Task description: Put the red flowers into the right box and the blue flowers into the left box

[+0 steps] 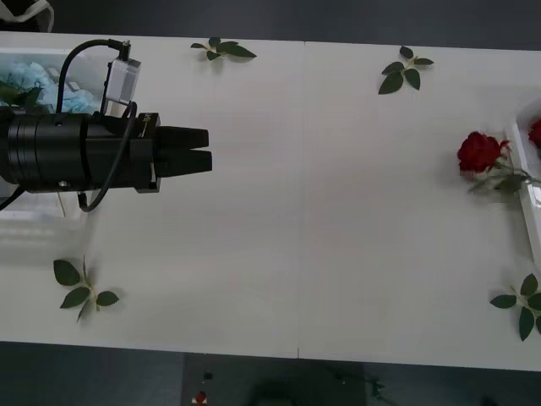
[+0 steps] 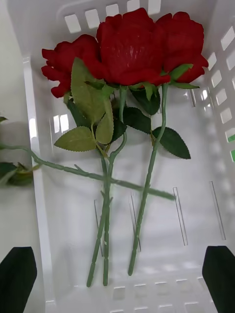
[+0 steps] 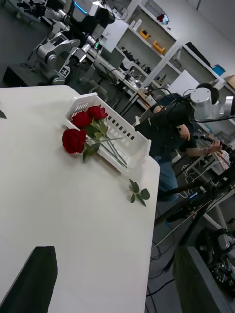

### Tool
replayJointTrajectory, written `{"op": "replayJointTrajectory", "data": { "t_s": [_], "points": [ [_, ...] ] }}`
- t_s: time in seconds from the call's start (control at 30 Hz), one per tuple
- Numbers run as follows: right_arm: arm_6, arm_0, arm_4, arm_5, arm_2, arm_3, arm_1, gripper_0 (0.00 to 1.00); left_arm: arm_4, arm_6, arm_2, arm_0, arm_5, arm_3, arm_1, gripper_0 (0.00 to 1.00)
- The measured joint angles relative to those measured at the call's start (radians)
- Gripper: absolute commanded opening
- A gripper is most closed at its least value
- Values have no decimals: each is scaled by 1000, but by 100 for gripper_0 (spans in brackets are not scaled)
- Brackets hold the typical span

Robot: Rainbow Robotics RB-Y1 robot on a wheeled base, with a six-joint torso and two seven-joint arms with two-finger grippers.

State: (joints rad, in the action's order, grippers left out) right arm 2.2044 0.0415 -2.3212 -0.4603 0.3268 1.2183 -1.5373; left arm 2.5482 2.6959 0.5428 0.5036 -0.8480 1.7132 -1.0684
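From the front: left gripper (image 1: 199, 152) at 9 o'clock over the table (image 1: 321, 211), black fingers part open, holding nothing. Blue flowers (image 1: 34, 80) at 10 o'clock, already in the left box (image 1: 34, 222) behind that arm. Stray rose (image 1: 480, 152) at 3 o'clock, head on the table just beside the right box (image 1: 526, 169), stem reaching over its rim. Leaf sprigs (image 1: 80, 288) scattered, not wanted. From the right wrist: right gripper (image 2: 117, 279) hanging above the right box (image 2: 44, 234), fingers spread wide and empty; three roses (image 2: 132, 44) lying inside, with the stray's stem (image 2: 73, 170) crossing theirs, a detail hidden from the front. From the left wrist: whole right box (image 3: 132, 142) shown side-on, roses (image 3: 93, 115) inside, stray rose (image 3: 73, 140) outside against its wall. Probably very light; soft, crushable head, thin springy stem likely to roll or slip. Best pinched on the stem just under the head, clear of petals and leaves, then lifted free of the tangled stems.
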Motion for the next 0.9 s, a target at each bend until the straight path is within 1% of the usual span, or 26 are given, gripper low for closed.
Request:
{"op": "replayJointTrajectory", "data": {
  "t_s": [0.3, 0.43, 0.53, 0.63, 0.73, 0.8, 0.9],
  "points": [
    [0, 0, -48, -1, 0, 20, 0, 100, 0, 0, 0, 0, 0, 0, 0, 68],
    [0, 0, -90, -33, -12, 53, 10, 100, 0, 0, 0, 0, 0, 0, 0, 68],
    [0, 0, -89, -66, -62, 74, 58, 100, 0, 0, 0, 0, 0, 0, 0, 68],
    [0, -1, -85, -108, -136, 110, 129, 100, 0, 0, 0, 0, 0, 0, 0, 68],
    [1, -5, -29, -88, -190, 189, 198, 100, 0, 0, 0, 0, 0, 0, 0, 68],
    [9, -18, 26, -69, -206, 254, 237, 100, 0, 0, 0, 0, 0, -1, 0, 68],
    [81, -54, 68, -64, -206, 343, 288, 100, 0, 0, 0, 0, 0, -1, 0, 68]
  ]
}}
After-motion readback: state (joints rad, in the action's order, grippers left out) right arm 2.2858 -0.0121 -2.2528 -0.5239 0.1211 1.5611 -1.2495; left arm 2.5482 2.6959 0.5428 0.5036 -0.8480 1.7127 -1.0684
